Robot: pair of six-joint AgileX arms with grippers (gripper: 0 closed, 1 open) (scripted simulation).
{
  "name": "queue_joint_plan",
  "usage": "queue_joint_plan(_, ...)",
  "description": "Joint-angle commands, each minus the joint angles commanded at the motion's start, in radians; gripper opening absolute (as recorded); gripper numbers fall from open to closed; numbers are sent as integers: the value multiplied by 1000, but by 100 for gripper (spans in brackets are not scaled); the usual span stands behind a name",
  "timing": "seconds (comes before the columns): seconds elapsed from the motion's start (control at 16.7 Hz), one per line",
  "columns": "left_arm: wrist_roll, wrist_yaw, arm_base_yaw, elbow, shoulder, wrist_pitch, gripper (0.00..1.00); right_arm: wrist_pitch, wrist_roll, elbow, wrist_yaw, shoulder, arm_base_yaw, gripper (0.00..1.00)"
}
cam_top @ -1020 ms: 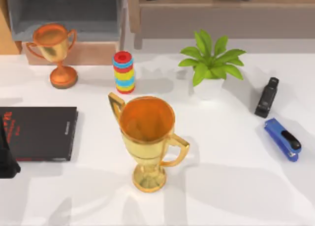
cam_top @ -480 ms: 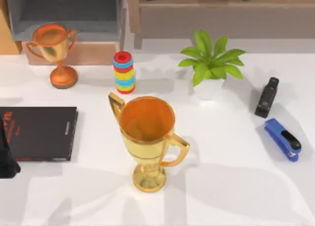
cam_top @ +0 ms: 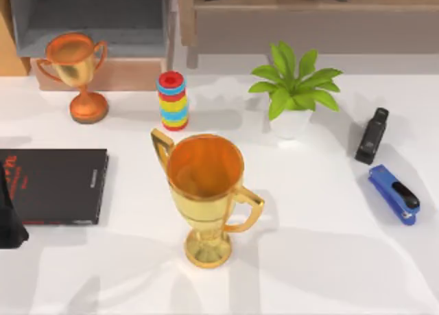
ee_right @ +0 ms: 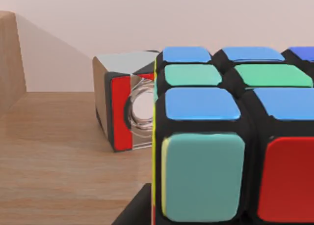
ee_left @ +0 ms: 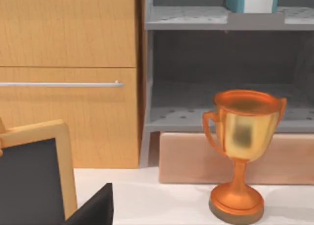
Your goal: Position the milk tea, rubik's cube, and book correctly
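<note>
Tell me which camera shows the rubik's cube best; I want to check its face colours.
The right wrist view: the rubik's cube sits close up on a wooden surface, with blue, green, teal and red squares plain. In the top view and the left wrist view I cannot make out the cube.

large gold trophy (cam_top: 206,195): upright, mid-table, handles on both sides
small trophy (cam_top: 74,71): upright at the table's back left, in front of a pinkish block (cam_top: 103,75); also in the left wrist view (ee_left: 243,151)
ring stack (cam_top: 172,100): red, blue and yellow rings, standing between the small trophy and the plant
potted plant (cam_top: 293,88): white pot, back centre-right
black stapler (cam_top: 372,135): right side, behind the blue one
blue stapler (cam_top: 394,193): near the right edge, angled, close to the black stapler but apart
black book (cam_top: 53,185): flat at left edge, red lettering
grey shelf unit (ee_left: 225,63): behind the small trophy, beside a wooden cabinet (ee_left: 68,78)
red-and-grey box (ee_right: 125,100): on a wooden surface (ee_right: 59,156)
</note>
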Motion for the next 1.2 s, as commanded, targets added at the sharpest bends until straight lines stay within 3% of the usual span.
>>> queue_joint_plan(0.48,0,0,0,0,0,0,100,0,0,0,0,0,0,98)
queue_joint_plan(1.2,0,0,0,0,0,0,100,11,0,-37,5,-24,9,100)
